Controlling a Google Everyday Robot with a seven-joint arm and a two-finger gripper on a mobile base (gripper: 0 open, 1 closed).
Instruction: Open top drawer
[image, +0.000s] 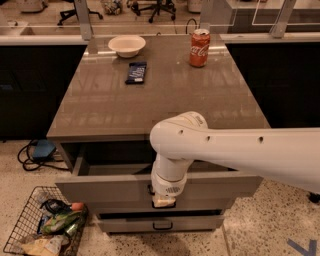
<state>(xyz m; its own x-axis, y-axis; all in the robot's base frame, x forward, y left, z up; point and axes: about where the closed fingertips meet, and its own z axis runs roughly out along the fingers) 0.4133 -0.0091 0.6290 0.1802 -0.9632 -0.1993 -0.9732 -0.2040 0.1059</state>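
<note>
The top drawer (110, 187) is a wide grey-beige drawer under the counter top. It stands pulled out toward me, with its plain grey inside showing along the left. My gripper (164, 199) hangs from the white arm against the middle of the drawer's front panel, right where its black handle sits; only a bit of the handle (149, 189) shows beside the wrist. A lower, narrower drawer (160, 223) with a small black handle sits closed beneath it.
On the counter (160, 95) are a white bowl (126, 45), a dark snack bar (136, 72) and a red cola can (199, 48). A wire basket (40, 227) with trash stands on the floor at the lower left. Cables lie at the left.
</note>
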